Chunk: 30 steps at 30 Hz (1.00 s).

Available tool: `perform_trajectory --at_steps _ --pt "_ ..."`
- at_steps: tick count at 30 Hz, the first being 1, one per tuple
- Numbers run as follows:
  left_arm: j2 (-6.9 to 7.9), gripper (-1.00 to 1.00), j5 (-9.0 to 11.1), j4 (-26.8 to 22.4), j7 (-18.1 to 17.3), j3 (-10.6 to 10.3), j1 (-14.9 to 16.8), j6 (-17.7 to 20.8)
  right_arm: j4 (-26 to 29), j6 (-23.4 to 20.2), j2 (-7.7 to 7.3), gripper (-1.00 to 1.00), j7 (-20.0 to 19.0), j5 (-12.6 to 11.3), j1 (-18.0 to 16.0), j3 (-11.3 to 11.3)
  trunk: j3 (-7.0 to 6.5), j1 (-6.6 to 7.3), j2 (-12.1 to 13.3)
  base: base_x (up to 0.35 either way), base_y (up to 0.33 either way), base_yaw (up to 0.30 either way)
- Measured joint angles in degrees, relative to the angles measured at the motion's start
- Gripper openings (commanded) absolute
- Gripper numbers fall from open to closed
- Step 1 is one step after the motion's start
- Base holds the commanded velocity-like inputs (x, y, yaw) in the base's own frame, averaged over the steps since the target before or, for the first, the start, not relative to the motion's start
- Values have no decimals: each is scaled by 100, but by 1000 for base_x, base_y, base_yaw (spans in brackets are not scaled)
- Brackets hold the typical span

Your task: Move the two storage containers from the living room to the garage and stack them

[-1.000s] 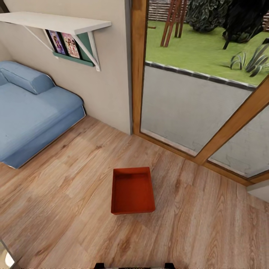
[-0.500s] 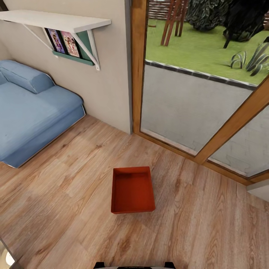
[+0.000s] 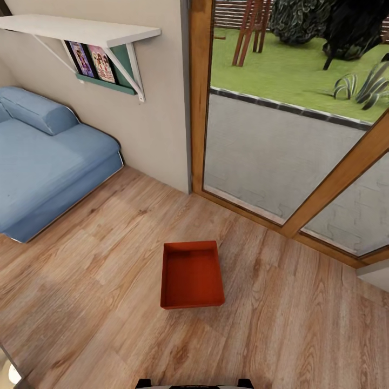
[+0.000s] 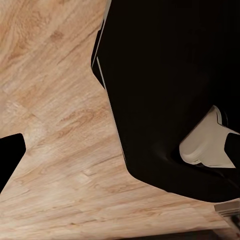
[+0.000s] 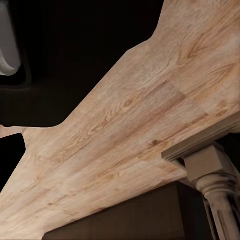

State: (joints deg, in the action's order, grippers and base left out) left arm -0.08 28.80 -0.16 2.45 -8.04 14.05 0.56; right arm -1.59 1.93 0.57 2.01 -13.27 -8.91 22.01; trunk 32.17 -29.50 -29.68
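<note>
— Head view: where's the storage container [image 3: 192, 275]?
— On the wood plank floor [image 3: 97, 302], open, between blue sofa [image 3: 48, 156] and glass doors [image 3: 281, 146].
— Grippers?
— Can't tell their state; the right wrist view adds a turned wooden leg [image 5: 220, 192].

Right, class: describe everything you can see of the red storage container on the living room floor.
The storage container is a red-orange rectangular bin that looks like smooth plastic, open-topped and empty, with plain low walls and a flat base. It sits upright and flat on the light wood plank floor, one short end toward the glass doors, the other toward the camera. The blue sofa stands well apart. Nothing but the floor touches it.
</note>
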Motion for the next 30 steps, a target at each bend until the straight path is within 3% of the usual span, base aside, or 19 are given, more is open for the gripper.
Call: perform_trajectory --at_steps 8,9,13,19,22,26,30 --pt "-3 100 4 0 3 0 0 -6 0 21 -24 100 3 -4 -2 -15 0 0 0 0 0 0" --pt "-10 100 -22 -46 5 3 2 -8 135 243 -32 100 -13 11 -10 -18 0 0 0 0 0 0" --pt "56 100 -32 -310 44 8 3 10 775 177 -63 100 -38 13 -11 -18 0 0 0 0 0 0" --pt "162 100 -78 -1995 135 0 10 352 1648 -502 -146 100 45 -22 -123 -69 -1 0 0 0 0 0" --pt "233 100 -101 -2966 308 4 43 970 1779 -757 -148 100 121 -35 -692 -81 -2 -1 0 0 0 0" --pt "264 100 -108 -3498 618 8 99 1318 1813 -999 -138 100 162 -45 -1265 -89 -2 0 1 0 0 0" --pt "259 100 -70 -3669 841 9 203 1524 1832 -1597 -93 100 172 -110 -2007 -127 -2 0 1 0 0 0"
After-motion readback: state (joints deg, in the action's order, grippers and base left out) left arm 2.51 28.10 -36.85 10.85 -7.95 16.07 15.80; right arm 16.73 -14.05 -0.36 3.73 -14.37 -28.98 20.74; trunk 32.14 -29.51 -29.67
